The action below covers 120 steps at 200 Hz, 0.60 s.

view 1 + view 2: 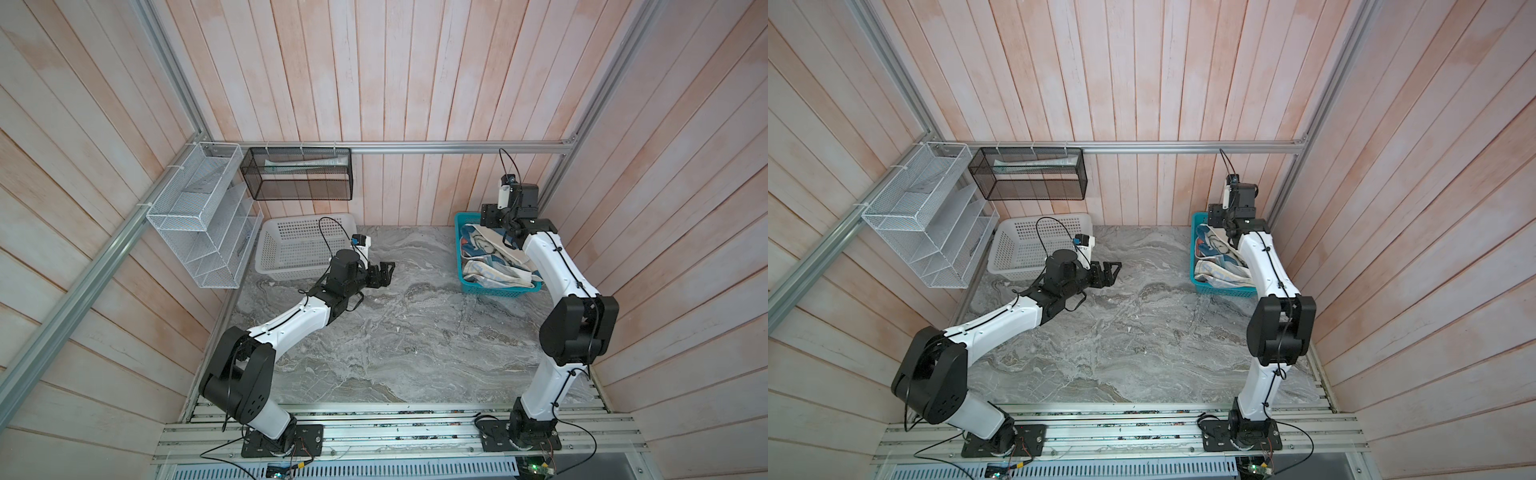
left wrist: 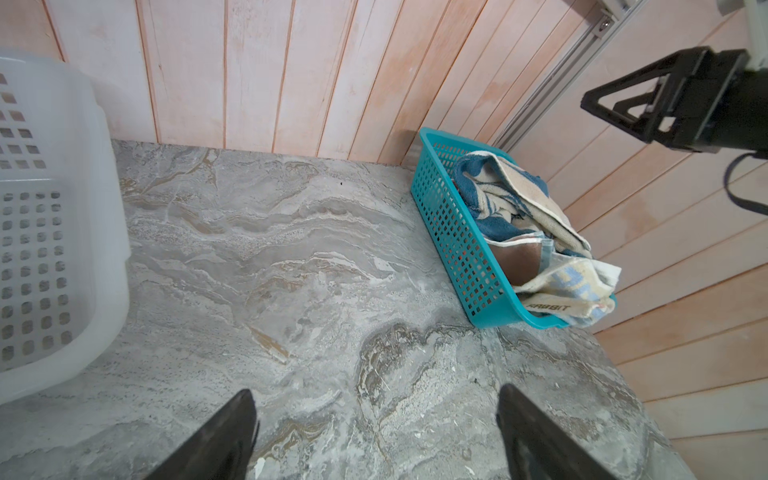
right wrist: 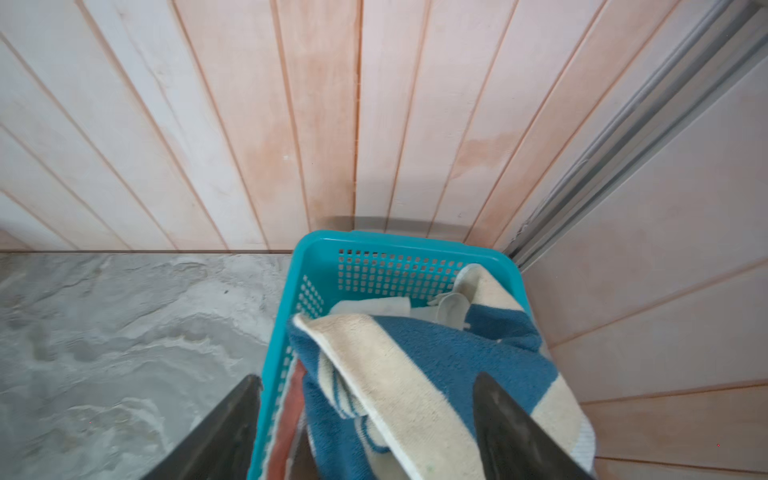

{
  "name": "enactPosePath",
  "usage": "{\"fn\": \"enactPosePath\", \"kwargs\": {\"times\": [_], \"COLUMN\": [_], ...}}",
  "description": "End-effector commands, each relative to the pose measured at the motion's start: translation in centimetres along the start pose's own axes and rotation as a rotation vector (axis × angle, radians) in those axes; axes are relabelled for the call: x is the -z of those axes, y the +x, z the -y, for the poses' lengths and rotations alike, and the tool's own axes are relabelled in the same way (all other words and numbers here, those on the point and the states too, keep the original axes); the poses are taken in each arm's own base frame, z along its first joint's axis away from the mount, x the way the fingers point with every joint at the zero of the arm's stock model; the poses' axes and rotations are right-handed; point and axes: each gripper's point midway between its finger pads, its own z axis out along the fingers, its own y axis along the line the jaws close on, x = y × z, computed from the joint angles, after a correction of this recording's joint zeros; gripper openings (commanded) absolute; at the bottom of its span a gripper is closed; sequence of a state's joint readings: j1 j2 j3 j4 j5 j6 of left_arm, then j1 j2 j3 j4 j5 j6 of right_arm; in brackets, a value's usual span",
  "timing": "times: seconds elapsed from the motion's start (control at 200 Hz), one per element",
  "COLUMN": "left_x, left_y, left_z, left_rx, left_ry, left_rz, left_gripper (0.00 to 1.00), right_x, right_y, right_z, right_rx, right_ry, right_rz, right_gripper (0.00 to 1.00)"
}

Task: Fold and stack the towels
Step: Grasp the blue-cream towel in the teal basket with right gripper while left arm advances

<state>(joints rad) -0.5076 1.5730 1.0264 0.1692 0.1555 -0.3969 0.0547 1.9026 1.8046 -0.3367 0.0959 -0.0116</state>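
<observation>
All the towels (image 1: 486, 266) sit in a messy pile inside the teal basket (image 1: 490, 293). It stands at the back right of the gray stone counter (image 1: 395, 332), close against the wooden wall. On top lies the blue towel (image 3: 436, 353) with its cream edges, bunched up and not folded. At the end of the basket nearer the arm bases, the lettered towel (image 2: 569, 282) hangs a little over the rim. A bit of the salmon-brown towel (image 2: 513, 262) peeks out between those two. A small piece of white cloth (image 3: 374, 305) shows at the far end, partly under the blue one. The right gripper (image 3: 369, 377) hangs over the basket with its jaws spread wide, and it is not pinching anything. The left gripper (image 1: 384, 272) is well apart from the towels, over the bare counter just beside the white basket (image 1: 299, 249). Its jaws are wide apart too, with nothing between them. A black mesh box (image 1: 299, 174) and a white wire rack (image 1: 195, 216) hang on the walls behind
</observation>
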Motion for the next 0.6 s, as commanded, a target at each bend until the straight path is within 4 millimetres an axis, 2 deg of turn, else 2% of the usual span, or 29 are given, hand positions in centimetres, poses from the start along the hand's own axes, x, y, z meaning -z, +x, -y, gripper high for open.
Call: {"fn": "enactPosePath", "kwargs": {"times": [0.0, 0.07, 0.165, 0.23, 0.26, 0.3, 0.345, 0.385, 0.445, 0.545, 0.56, 0.595], "left_x": [-0.3, -0.6, -1.2, -1.7, -1.8, -2.1, -2.3, -2.4, -2.6, -2.6, -2.6, -2.5], "left_y": [2.4, 2.7, 2.8, 2.8, 2.7, 2.8, 2.8, 2.7, 2.8, 2.6, 2.5, 2.3], "left_z": [0.3, 0.5, 0.2, 0.1, 0.1, 0.2, 0.5, 0.8, 0.9, 1.5, 1.7, 2.1], "left_rx": [0.009, -0.003, -0.006, -0.008, -0.007, -0.004, -0.005, -0.007, -0.005, -0.008, -0.008, -0.014], "left_ry": [0.027, 0.036, 0.027, 0.025, 0.029, 0.036, 0.05, 0.062, 0.066, 0.081, 0.085, 0.092], "left_rz": [-0.069, -0.076, -0.07, -0.062, -0.06, -0.064, -0.067, -0.067, -0.067, -0.059, -0.057, -0.051], "left_gripper": [0.92, 0.92, 0.92, 0.92, 0.92, 0.92, 0.92, 0.92, 0.92, 0.92, 0.92, 0.92], "right_x": [-4.7, -6.3, -8.5, -9.8, -10.1, -10.2, -10.2, -9.9, -8.9, -5.8, -5.0, -3.7], "right_y": [6.8, 9.2, 12.0, 13.3, 13.3, 12.8, 11.6, 10.3, 8.2, 5.1, 4.1, 3.7], "right_z": [2.1, 2.4, 2.5, 3.1, 3.6, 4.2, 4.6, 4.6, 4.6, 4.9, 5.0, 5.0], "right_rx": [0.019, 0.017, 0.019, 0.032, 0.044, 0.049, 0.044, 0.037, 0.033, 0.034, 0.031, 0.03], "right_ry": [0.087, 0.088, 0.084, 0.107, 0.127, 0.153, 0.173, 0.179, 0.181, 0.223, 0.228, 0.239], "right_rz": [-0.19, -0.257, -0.314, -0.354, -0.372, -0.386, -0.372, -0.338, -0.261, -0.122, -0.086, -0.044], "right_gripper": [0.9, 0.98, 0.98, 0.97, 0.92, 0.8, 0.52, 0.23, 0.01, 0.0, 0.0, 0.0]}}
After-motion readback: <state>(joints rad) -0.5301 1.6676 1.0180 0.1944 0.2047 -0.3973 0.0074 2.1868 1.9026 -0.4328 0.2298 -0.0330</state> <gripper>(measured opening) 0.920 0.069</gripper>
